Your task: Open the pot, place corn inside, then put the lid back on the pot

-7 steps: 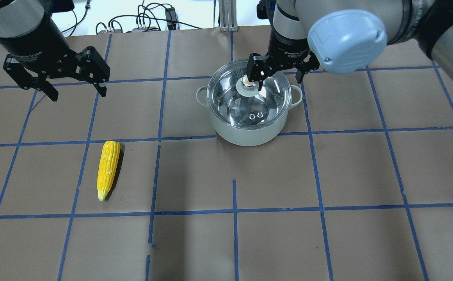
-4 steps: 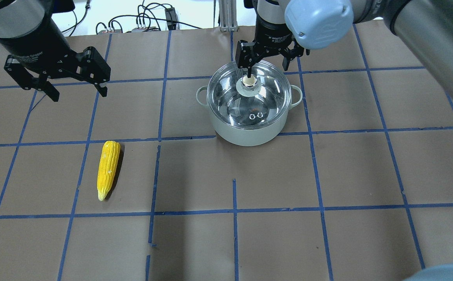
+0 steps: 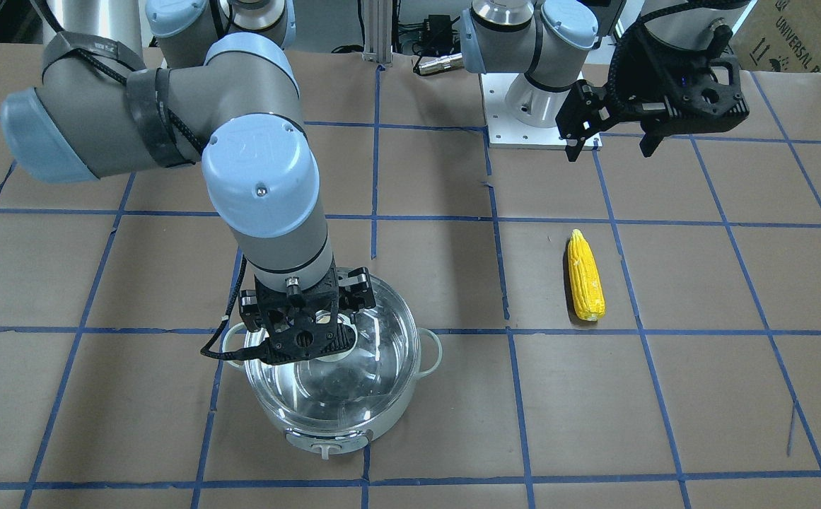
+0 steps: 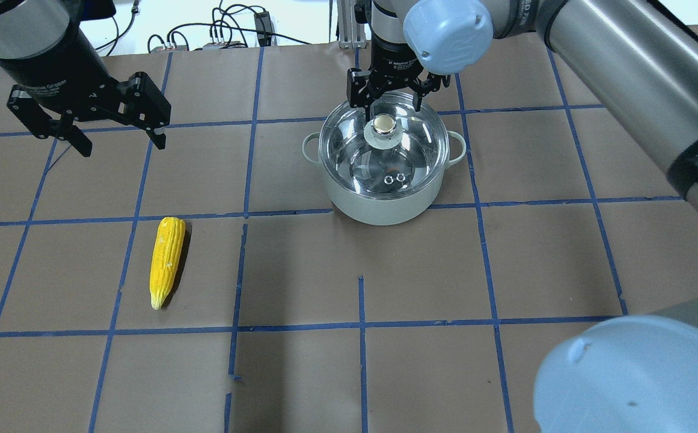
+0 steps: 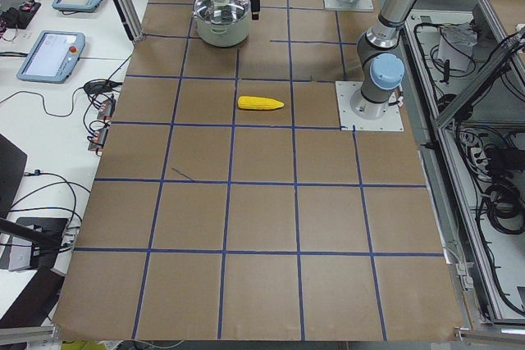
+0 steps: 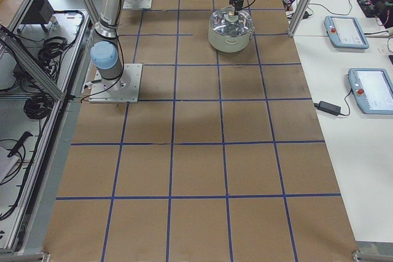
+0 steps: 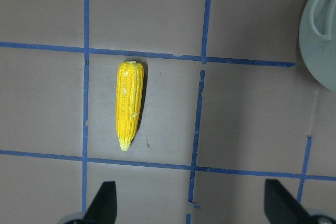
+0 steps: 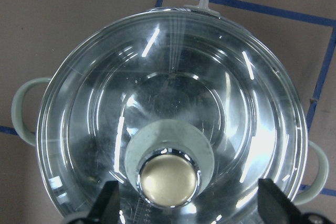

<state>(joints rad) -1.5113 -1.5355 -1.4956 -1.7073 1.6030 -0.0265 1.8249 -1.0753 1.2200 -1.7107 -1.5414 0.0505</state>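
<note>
The pale mint pot (image 4: 379, 210) stands at the table's far middle with the glass lid (image 4: 412, 144) on it. The lid's beige-topped knob (image 4: 383, 124) is free. My right gripper (image 4: 388, 99) is open and empty, hovering over the lid's far side just behind the knob. In the right wrist view the knob (image 8: 169, 181) sits between the spread fingers of that gripper (image 8: 189, 208). The yellow corn (image 4: 166, 260) lies on the table to the left. My left gripper (image 4: 120, 144) is open and empty, high above the table beyond the corn (image 7: 129, 103).
Brown paper with a blue tape grid (image 4: 361, 325) covers the table. Cables and plugs (image 4: 228, 33) lie along the far edge. My right arm's elbow (image 4: 631, 373) fills the lower right of the overhead view. Two base plates (image 3: 523, 131) sit near the robot.
My right gripper has swung left and back from around the knob to the lid's far side. The lid stays on the pot. The left arm and corn have not moved.
</note>
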